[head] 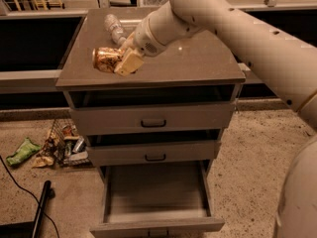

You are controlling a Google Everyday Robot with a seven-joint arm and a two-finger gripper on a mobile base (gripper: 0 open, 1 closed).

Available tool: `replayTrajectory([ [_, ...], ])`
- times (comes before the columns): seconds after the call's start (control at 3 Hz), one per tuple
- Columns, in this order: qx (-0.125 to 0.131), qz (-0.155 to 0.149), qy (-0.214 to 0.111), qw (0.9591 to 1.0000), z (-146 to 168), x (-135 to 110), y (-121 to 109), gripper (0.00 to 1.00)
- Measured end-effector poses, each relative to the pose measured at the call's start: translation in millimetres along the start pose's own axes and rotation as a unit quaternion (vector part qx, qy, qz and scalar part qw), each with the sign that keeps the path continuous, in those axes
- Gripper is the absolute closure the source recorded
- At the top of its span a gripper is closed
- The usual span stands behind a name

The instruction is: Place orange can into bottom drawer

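Note:
The orange can (106,59) is a shiny copper can held sideways over the left part of the grey cabinet top (198,63). My gripper (119,62) is shut on the can, with a cream finger (129,62) on its right side. The bottom drawer (156,195) is pulled open below, with its floor bare. The two upper drawers (151,119) are closed or nearly so.
A clear plastic bottle (114,28) lies on the cabinet top just behind the gripper. A small wire basket of litter (62,145) and a green wrapper (22,151) lie on the floor at the left. A black cable (42,207) runs along the lower left floor.

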State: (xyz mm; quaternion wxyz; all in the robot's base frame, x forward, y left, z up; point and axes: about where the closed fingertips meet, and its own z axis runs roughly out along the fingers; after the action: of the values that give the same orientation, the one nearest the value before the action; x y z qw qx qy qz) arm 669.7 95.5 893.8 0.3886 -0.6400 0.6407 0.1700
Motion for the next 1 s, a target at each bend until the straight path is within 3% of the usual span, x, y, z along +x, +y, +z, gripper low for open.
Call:
replayTrajectory([
  [0.33, 0.01, 0.006, 0.005, 0.9999, -16.1, 12.9, 28.4, 1.0],
  [0.67, -0.005, 0.022, 0.036, 0.9991, -17.1, 46.8, 78.8, 1.0],
  [1.0, -0.034, 0.055, 0.065, 0.9957, -3.5, 89.1, 128.1, 1.0],
])
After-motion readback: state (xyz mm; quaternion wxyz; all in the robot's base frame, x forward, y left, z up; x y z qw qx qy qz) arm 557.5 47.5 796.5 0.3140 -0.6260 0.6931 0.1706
